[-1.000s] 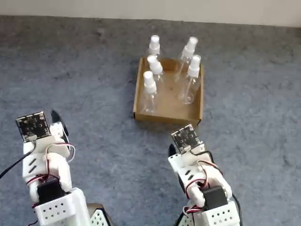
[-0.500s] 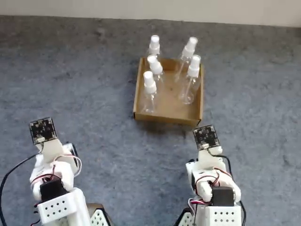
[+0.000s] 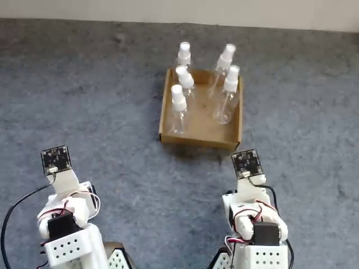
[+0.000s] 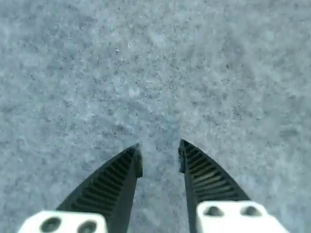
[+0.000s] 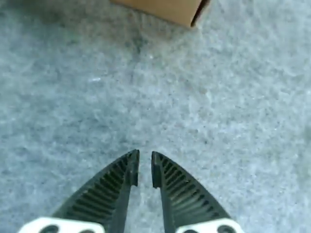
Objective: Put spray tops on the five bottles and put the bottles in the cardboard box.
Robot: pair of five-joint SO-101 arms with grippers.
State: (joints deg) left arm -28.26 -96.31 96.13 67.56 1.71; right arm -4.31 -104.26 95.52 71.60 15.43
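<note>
White arms (image 3: 70,249) bear black servos (image 3: 263,231) and red wires (image 3: 245,212); left tool (image 4: 159,154) is black, ribbed.

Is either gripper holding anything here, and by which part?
Nothing is held: the left gripper and the right gripper both hang empty over the grey carpet.

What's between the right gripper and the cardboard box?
Only bare grey carpet, from the right gripper to the cardboard box, in the right wrist view.

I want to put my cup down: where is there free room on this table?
Wide bare carpet lies left of the box and right of it. The strip between the box and the left arm is free; by the right arm it is tighter. Inside the box it is crowded with bottles.
</note>
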